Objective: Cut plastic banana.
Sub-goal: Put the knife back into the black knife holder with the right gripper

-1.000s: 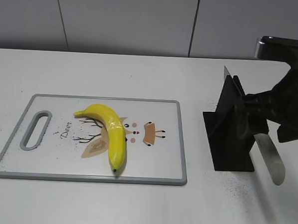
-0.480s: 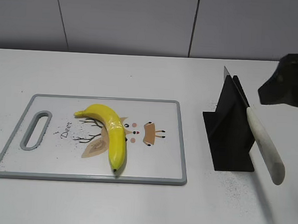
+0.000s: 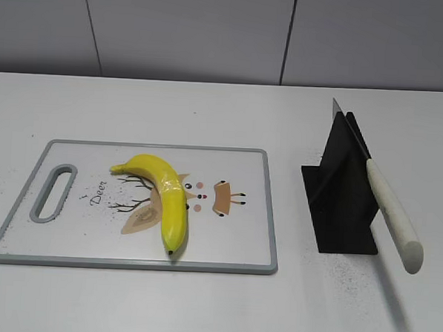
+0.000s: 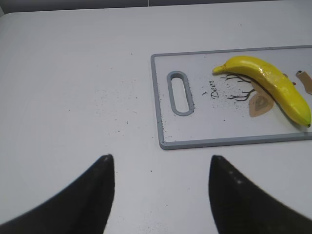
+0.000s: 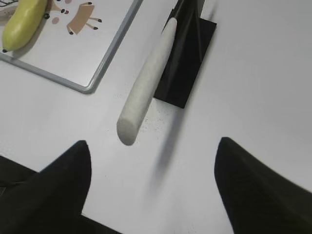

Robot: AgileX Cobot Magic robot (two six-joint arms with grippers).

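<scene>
The plastic banana [image 3: 166, 193] is glossy yellow and curved, and lies whole on the white cutting board [image 3: 239, 252]; it also shows in the left wrist view [image 4: 270, 83] and the right wrist view [image 5: 22, 22]. A knife with a white handle [image 3: 394, 215] rests in a black stand [image 3: 342, 195], handle sticking out toward the front right; the handle also shows in the right wrist view [image 5: 145, 87]. My left gripper [image 4: 161, 163] is open and empty over bare table left of the board. My right gripper [image 5: 152, 148] is open and empty, off to the right of the handle's end. Neither arm shows in the exterior view.
The board [image 4: 165, 112] has a grey rim, a slot handle at its left end and a deer drawing. Dark specks lie scattered on the white table around the board and the stand [image 5: 187, 58]. A grey wall runs behind the table.
The right arm, close against the knife and stand a second ago, has drawn back to the right and out of the exterior view. The knife stays in the stand. The banana has not moved.
</scene>
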